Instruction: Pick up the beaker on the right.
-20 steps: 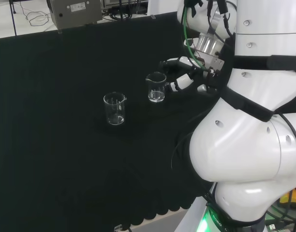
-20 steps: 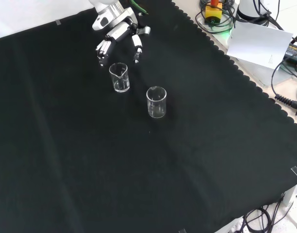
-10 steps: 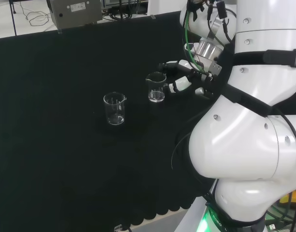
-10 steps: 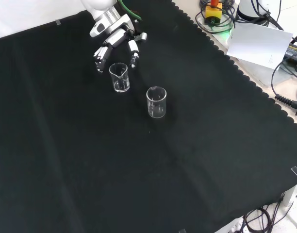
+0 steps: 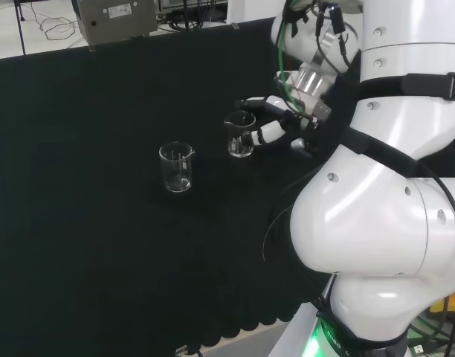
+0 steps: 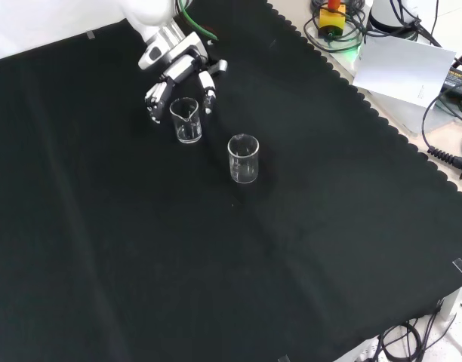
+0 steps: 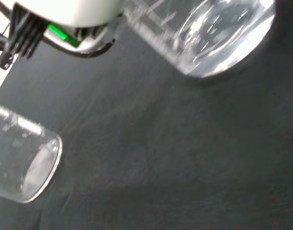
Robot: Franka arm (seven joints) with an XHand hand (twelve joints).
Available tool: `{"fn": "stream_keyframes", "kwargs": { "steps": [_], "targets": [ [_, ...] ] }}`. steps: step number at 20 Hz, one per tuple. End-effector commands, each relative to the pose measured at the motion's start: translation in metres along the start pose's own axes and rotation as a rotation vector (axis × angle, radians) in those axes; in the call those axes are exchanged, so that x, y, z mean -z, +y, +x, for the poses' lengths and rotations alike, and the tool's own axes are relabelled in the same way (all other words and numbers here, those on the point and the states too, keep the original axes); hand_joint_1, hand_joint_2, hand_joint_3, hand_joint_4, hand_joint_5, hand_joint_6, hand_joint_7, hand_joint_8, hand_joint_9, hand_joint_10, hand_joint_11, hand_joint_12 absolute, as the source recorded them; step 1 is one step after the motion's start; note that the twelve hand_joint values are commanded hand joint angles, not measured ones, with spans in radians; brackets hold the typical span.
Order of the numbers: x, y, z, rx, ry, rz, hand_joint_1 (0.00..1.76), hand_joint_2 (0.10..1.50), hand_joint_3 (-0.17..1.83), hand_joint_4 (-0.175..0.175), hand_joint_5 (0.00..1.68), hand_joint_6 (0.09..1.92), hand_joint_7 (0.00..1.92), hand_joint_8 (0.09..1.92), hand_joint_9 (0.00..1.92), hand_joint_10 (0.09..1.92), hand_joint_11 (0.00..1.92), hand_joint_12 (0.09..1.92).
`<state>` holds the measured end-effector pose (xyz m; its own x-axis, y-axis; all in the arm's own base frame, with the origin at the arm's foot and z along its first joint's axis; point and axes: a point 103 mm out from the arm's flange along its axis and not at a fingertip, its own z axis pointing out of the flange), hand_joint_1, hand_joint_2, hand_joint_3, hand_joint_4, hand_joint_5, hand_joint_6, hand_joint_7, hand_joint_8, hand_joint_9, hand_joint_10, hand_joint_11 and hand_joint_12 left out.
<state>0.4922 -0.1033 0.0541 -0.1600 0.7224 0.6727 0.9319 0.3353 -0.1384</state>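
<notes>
Head view: the hand sits at about 3 o'clock of the right beaker, its fingers spread wide and reaching along both sides of the glass, apparently not yet closed on it. The beaker stands upright, its long axis vertical, so the grasp looks to come from the side. A second beaker stands well apart at about 8 o'clock of the first.

Front view: the hand comes in at 12 o'clock of the same beaker, fingers straddling its rim. The other beaker is at about 4 o'clock, near but not touching. The surface, black cloth, is bare all round.

Wrist view: the target's base looms close by the hand; the other beaker lies farther off. There seems room to close without a knock.
</notes>
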Motion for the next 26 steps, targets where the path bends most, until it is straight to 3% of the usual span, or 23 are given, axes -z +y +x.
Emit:
{"fn": "stream_keyframes", "kwargs": {
  "steps": [1,9,22,26],
  "targets": [
    [-0.016,0.009,0.0,0.016,0.046,0.011,0.82,0.48,0.58,-0.056,0.44,0.09,0.2,0.68,0.4,0.66,0.02,1.4],
    [-0.005,0.002,-0.01,-0.005,0.088,-0.061,0.82,0.5,0.54,-0.055,0.45,0.09,0.21,0.69,0.41,0.65,0.02,1.4],
    [-0.009,0.005,-0.003,0.032,0.106,-0.061,0.86,0.51,0.52,-0.051,0.52,0.09,0.28,0.7,0.48,0.64,0.06,1.39],
    [-0.009,0.006,-0.003,0.023,0.103,-0.078,0.86,0.51,0.52,-0.051,0.53,0.09,0.29,0.7,0.49,0.64,0.07,1.38]
  ]
}}
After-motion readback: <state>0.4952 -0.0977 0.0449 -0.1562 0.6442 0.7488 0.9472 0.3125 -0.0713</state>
